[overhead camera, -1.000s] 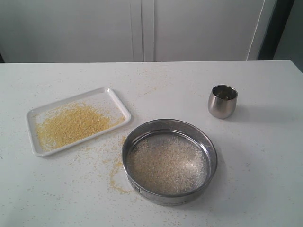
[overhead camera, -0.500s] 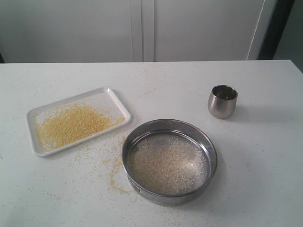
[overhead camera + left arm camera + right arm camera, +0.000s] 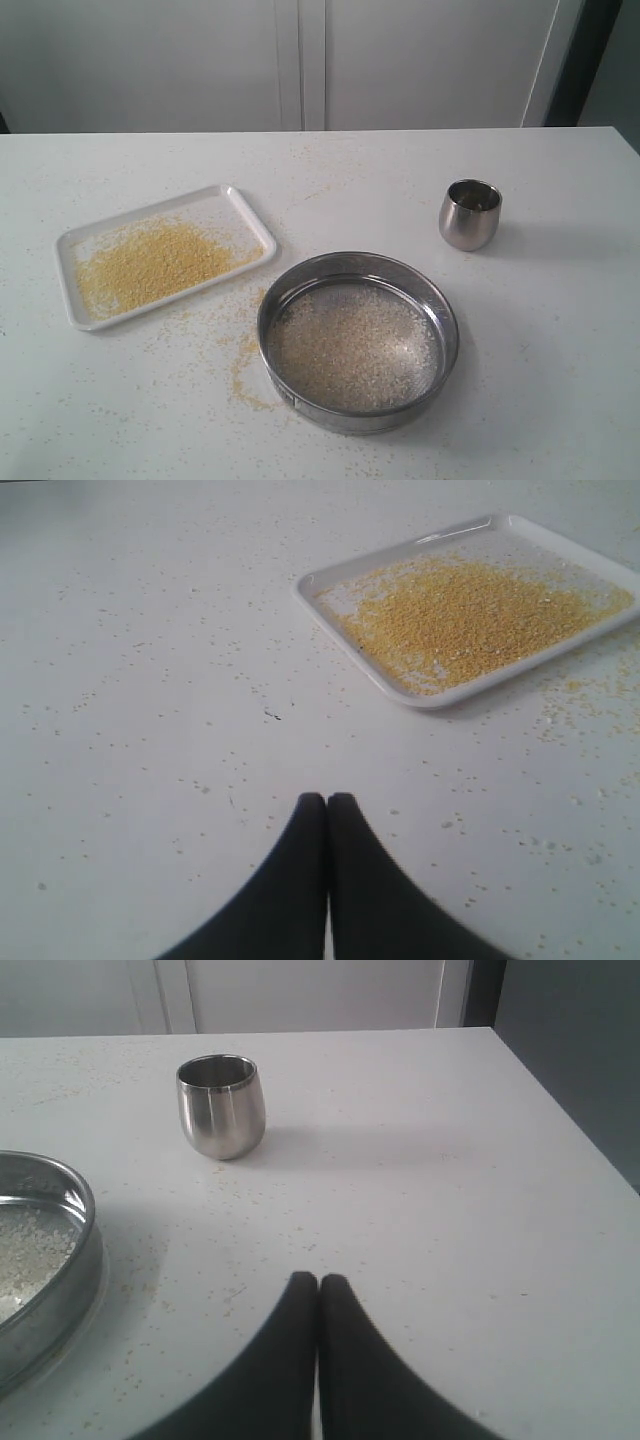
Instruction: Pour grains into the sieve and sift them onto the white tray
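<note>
Some coarse pale grains (image 3: pixel 350 350) lie in the round steel sieve (image 3: pixel 362 421).

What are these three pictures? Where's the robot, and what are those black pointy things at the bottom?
It's a robot with two arms. One picture comes from a camera looking at the whole table. The other two come from cameras on the robot's wrists. The black points are its claws: the left claw and the right claw, both closed and holding nothing. On the table sit a white tray with yellow grains, a round sieve holding paler bits, and a small steel cup.
</note>
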